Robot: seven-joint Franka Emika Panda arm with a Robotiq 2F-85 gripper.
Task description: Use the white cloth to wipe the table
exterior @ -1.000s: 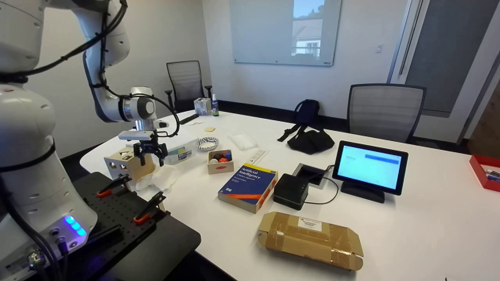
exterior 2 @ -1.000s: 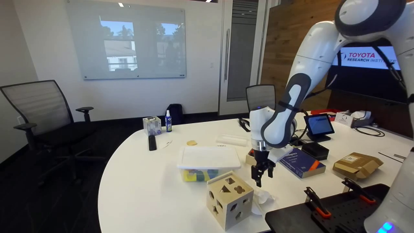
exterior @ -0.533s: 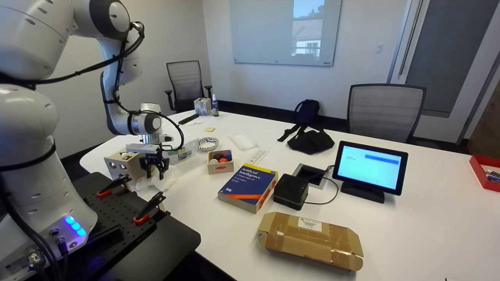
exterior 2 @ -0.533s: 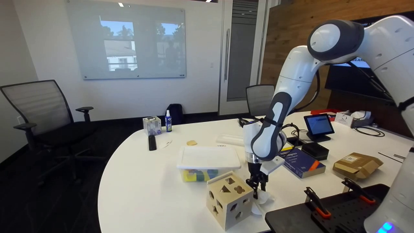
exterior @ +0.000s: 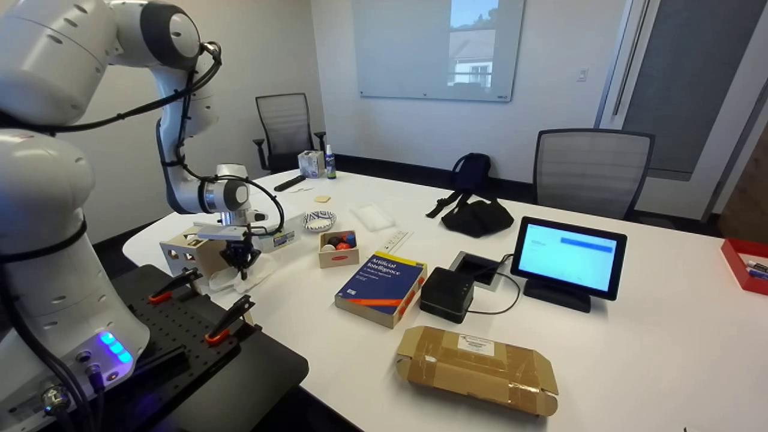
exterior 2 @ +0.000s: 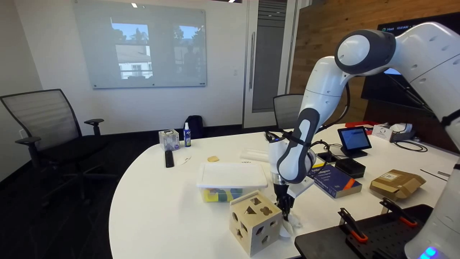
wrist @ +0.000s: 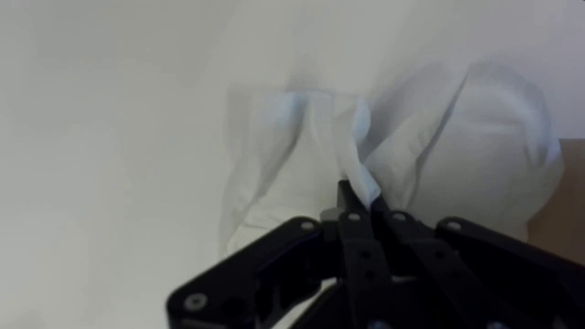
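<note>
The white cloth (wrist: 304, 178) lies crumpled on the white table (exterior 2: 154, 216), filling much of the wrist view. A raised fold of it is pinched between the black fingertips of my gripper (wrist: 364, 196). Both exterior views place the gripper (exterior: 242, 273) low over the table, just beside the wooden shape box. Some of the cloth (exterior 2: 295, 221) shows next to the fingers in an exterior view; the rest is behind the gripper and the box.
The wooden shape box (exterior 2: 253, 223) stands close against the gripper's side. Near it are a lidded plastic bin (exterior 2: 231, 176), a small box of balls (exterior: 339, 249), a patterned bowl (exterior: 319, 221) and a blue book (exterior: 383, 288). Orange-tipped clamps (exterior: 231, 321) sit at the robot's base.
The arm has come down to the cloth, and the fingers, wide apart a second ago, have closed on a fold of it. The cloth has bunched slightly.
</note>
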